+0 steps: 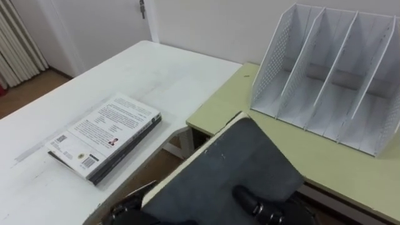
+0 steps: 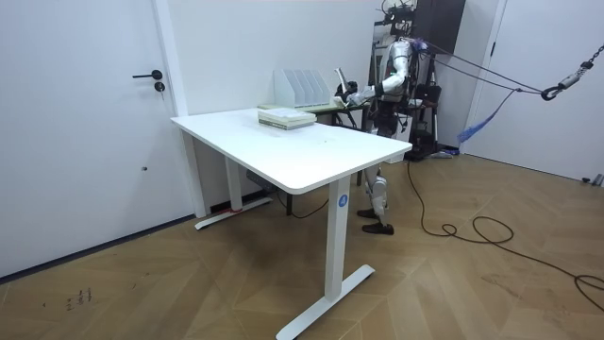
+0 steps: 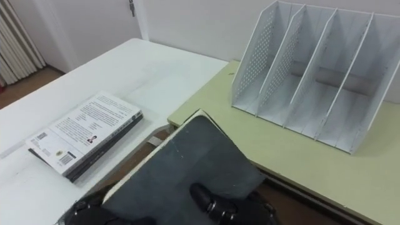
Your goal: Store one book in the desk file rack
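Observation:
I hold a dark grey book [image 1: 225, 169] tilted up in front of me, its top corner near the edge of the green desk [image 1: 294, 156]. My right hand [image 1: 253, 203] grips it from below, thumb curled over the cover. At the book's lower left edge is my left hand [image 1: 128, 209], mostly hidden under the book. The white file rack [image 1: 275, 56] stands upright on the green desk at the upper right, with several empty slots facing me. In the room view I stand at the far end of the white table [image 2: 283, 151], the book [image 2: 341, 81] raised before the rack [image 2: 302, 87].
A stack of books [image 1: 106, 134] with a white printed cover lies on the white table [image 1: 156, 75] to my left. That table stands right against the green desk. A wall rises right behind the rack.

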Controlling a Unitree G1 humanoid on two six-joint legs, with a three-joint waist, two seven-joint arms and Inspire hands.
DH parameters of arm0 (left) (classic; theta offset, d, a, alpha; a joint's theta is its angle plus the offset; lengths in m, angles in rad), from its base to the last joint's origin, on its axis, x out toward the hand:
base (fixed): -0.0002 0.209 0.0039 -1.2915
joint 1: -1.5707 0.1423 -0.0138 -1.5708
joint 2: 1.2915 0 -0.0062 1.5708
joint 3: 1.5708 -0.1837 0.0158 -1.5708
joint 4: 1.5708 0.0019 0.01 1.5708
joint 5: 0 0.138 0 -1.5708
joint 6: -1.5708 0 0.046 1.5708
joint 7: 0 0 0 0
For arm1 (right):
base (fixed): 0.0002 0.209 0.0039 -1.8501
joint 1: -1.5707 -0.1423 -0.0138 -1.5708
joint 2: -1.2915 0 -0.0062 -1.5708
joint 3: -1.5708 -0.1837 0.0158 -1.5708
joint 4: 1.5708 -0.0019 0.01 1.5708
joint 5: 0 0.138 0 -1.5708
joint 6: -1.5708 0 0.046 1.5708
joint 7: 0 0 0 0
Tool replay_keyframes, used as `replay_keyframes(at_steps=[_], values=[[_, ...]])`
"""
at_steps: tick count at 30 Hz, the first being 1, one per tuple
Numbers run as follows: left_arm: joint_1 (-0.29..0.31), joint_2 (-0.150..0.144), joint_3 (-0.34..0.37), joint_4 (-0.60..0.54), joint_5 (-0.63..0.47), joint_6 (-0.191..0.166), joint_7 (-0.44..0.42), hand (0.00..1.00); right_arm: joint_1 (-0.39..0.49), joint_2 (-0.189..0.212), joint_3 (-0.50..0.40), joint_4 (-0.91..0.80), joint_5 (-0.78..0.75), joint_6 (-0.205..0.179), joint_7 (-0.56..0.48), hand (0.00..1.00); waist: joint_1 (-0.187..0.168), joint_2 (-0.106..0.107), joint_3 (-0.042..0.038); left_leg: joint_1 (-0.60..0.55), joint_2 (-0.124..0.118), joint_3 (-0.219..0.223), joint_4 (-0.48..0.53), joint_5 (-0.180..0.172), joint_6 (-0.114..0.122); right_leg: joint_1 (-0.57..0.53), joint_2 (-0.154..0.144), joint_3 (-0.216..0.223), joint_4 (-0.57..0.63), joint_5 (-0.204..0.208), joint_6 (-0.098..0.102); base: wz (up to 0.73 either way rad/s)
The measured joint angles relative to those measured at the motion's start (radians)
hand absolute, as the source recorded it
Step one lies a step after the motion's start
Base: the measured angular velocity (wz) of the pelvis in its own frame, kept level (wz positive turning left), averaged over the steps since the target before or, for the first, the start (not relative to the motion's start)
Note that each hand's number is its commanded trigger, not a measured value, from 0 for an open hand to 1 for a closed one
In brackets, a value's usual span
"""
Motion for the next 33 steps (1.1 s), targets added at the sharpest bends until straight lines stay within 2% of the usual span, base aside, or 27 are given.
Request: replay_keyframes(at_steps=[4,5,7,9,10,12,13,15,16,19,22,25,26,29,33], values=[[0.002,-0.023,0.000,0.099,0.096,-0.037,0.038,0.00,-0.035,0.000,-0.036,0.000,-0.078,-0.010,-0.088,1.00,-0.020,-0.012,-0.0026,-0.001,0.000,0.000,0.007,0.000,0.000,0.004,-0.001,-0.002,-0.002,0.000,0.000,0.00],[0.005,-0.036,0.002,0.130,0.147,-0.047,0.057,0.00,-0.053,0.004,-0.047,0.000,-0.102,-0.016,-0.118,1.00,-0.023,-0.020,0.0005,0.001,0.000,0.001,0.007,0.000,0.000,0.006,-0.002,-0.002,-0.001,0.000,0.000,0.00],[0.030,-0.061,0.006,0.170,0.202,-0.069,0.094,0.00,-0.073,0.023,-0.066,0.000,-0.167,-0.034,-0.175,1.00,-0.030,-0.028,-0.0002,0.002,0.000,0.002,0.006,0.000,0.000,0.007,-0.001,-0.001,-0.002,0.000,0.000,0.00],[0.053,-0.102,0.004,0.217,0.311,-0.083,0.142,0.00,-0.089,0.049,-0.086,0.000,-0.238,-0.057,-0.260,1.00,-0.042,-0.041,0.0010,-0.001,0.001,0.002,0.004,0.000,0.000,0.008,0.001,-0.002,-0.005,0.001,0.001,0.00],[0.061,-0.114,0.003,0.236,0.336,-0.090,0.156,0.00,-0.094,0.052,-0.086,0.000,-0.258,-0.060,-0.284,1.00,-0.046,-0.042,0.0005,0.001,0.001,0.002,-0.003,0.000,0.000,0.010,0.001,-0.002,-0.008,0.002,0.001,0.00],[0.079,-0.156,0.003,0.328,0.427,-0.103,0.219,0.00,-0.105,0.073,-0.101,-0.003,-0.333,-0.065,-0.372,1.00,-0.052,-0.042,-0.0007,0.021,0.001,0.001,-0.020,0.001,0.000,0.029,0.003,-0.003,-0.019,0.004,0.002,0.00],[0.082,-0.164,0.003,0.347,0.452,-0.107,0.236,0.00,-0.105,0.081,-0.107,-0.007,-0.355,-0.068,-0.396,1.00,-0.052,-0.042,-0.0010,0.024,0.001,0.001,-0.020,0.001,0.000,0.030,0.003,-0.002,-0.020,0.004,0.002,0.00],[0.082,-0.206,0.013,0.432,0.538,-0.120,0.290,0.00,-0.109,0.102,-0.136,-0.015,-0.420,-0.081,-0.484,1.00,-0.051,-0.043,-0.0011,0.029,0.000,0.002,-0.020,0.001,0.000,0.031,0.003,-0.002,-0.024,0.004,0.002,0.00],[0.084,-0.214,0.017,0.446,0.561,-0.122,0.301,0.00,-0.109,0.110,-0.145,-0.020,-0.449,-0.086,-0.508,1.00,-0.052,-0.043,-0.0015,0.027,0.000,0.003,-0.020,0.001,0.000,0.030,0.003,-0.002,-0.025,0.004,0.002,0.00],[0.087,-0.266,0.061,0.545,0.661,-0.151,0.384,0.00,-0.131,0.143,-0.171,-0.046,-0.647,-0.103,-0.644,1.00,-0.051,-0.043,-0.0035,0.027,0.001,0.009,-0.026,0.001,0.000,0.028,0.005,-0.001,-0.030,0.004,0.003,0.00],[0.087,-0.299,0.079,0.622,0.680,-0.168,0.441,0.00,-0.166,0.160,-0.182,-0.051,-0.764,-0.109,-0.729,1.00,-0.053,-0.040,-0.0064,0.028,0.001,0.011,-0.027,0.001,0.000,0.027,0.007,0.003,-0.036,0.004,0.003,-0.04],[0.088,-0.332,0.094,0.710,0.679,-0.191,0.477,0.00,-0.232,0.160,-0.196,-0.051,-0.883,-0.120,-0.871,1.00,-0.048,-0.046,-0.0117,0.028,0.002,0.021,-0.028,0.001,0.000,0.020,0.011,0.017,-0.038,0.004,0.003,-0.09],[0.088,-0.335,0.095,0.722,0.681,-0.194,0.486,0.00,-0.244,0.160,-0.196,-0.051,-0.903,-0.123,-0.894,1.00,-0.048,-0.047,-0.0133,0.028,0.003,0.023,-0.028,0.001,0.000,0.020,0.012,0.019,-0.038,0.004,0.003,-0.09],[0.091,-0.345,0.097,0.759,0.697,-0.197,0.536,0.00,-0.272,0.163,-0.205,-0.054,-0.991,-0.165,-1.005,1.00,-0.049,-0.055,-0.0181,0.035,0.005,0.023,-0.032,0.001,0.000,0.031,0.014,0.019,-0.042,0.005,0.003,0.00],[0.095,-0.359,0.116,0.796,0.701,-0.202,0.563,0.00,-0.290,0.179,-0.225,-0.054,-1.123,-0.197,-1.136,1.00,-0.046,-0.055,-0.0177,0.052,0.005,0.024,-0.035,0.001,0.000,0.051,0.017,0.022,-0.057,0.007,0.004,0.00]])
